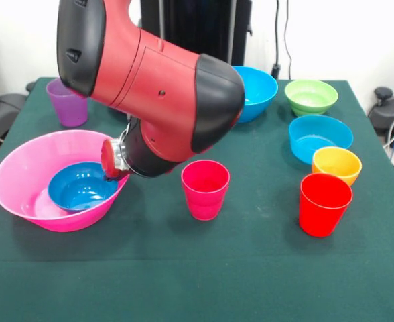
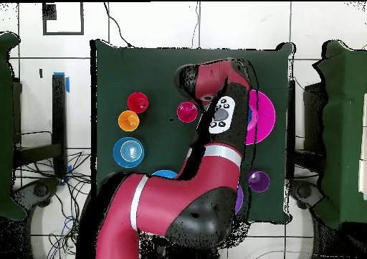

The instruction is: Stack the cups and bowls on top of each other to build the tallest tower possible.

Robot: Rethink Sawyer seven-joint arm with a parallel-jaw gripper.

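Observation:
The huge pink bowl [image 1: 23, 181] sits at the front left and holds a small dark blue bowl [image 1: 82, 188]. The purple cup [image 1: 68, 102] stands behind it. The magenta cup [image 1: 205, 189] is in the middle and the red cup [image 1: 325, 204] at the front right, both upright. The orange cup [image 1: 336, 164], cyan bowl [image 1: 319, 137], green bowl [image 1: 311, 96] and large blue bowl [image 1: 257, 90] stand apart on the right and at the back. The arm's wrist [image 1: 116, 157] hangs at the pink bowl's right rim [image 2: 264, 116]. The gripper is at the small blue bowl's right rim. I see part of a large purple bowl.
The bulky red and black arm [image 1: 157, 87] covers the table's middle back. The green table [image 1: 250, 268] ends close behind the purple cup and the green bowl. Cables and chair bases lie off both sides.

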